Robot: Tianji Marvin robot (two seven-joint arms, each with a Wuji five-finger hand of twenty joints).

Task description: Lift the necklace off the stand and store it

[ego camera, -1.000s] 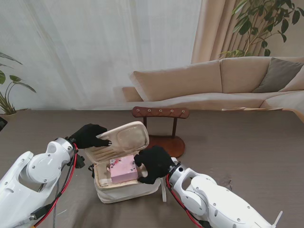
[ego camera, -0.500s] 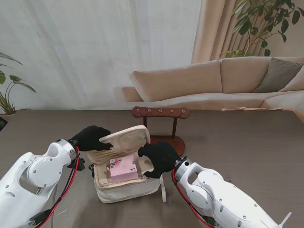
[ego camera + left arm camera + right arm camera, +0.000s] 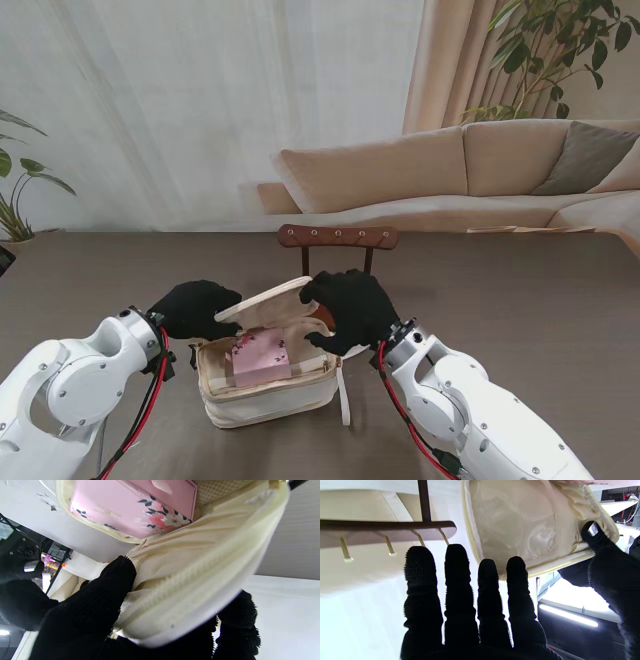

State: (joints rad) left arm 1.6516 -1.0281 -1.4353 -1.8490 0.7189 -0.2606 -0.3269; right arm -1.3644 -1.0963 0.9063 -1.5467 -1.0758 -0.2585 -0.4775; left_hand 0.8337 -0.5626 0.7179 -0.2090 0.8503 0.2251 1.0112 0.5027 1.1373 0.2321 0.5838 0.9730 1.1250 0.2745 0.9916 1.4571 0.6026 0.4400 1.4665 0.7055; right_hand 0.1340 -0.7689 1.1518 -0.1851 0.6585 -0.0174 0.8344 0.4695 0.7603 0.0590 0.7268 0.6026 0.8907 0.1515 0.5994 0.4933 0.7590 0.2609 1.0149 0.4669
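Lid of the cream zip pouch is held half lowered over the opening, its left edge pinched by the left hand, thumb on one face and fingers on the other. A pink floral box is seen inside the pouch. The right hand is laid flat behind the lid's right end, its fingers straight, spread apart and gripping nothing. The wooden stand is placed just beyond the pouch, its brass pegs bare. The necklace cannot be made out in any view
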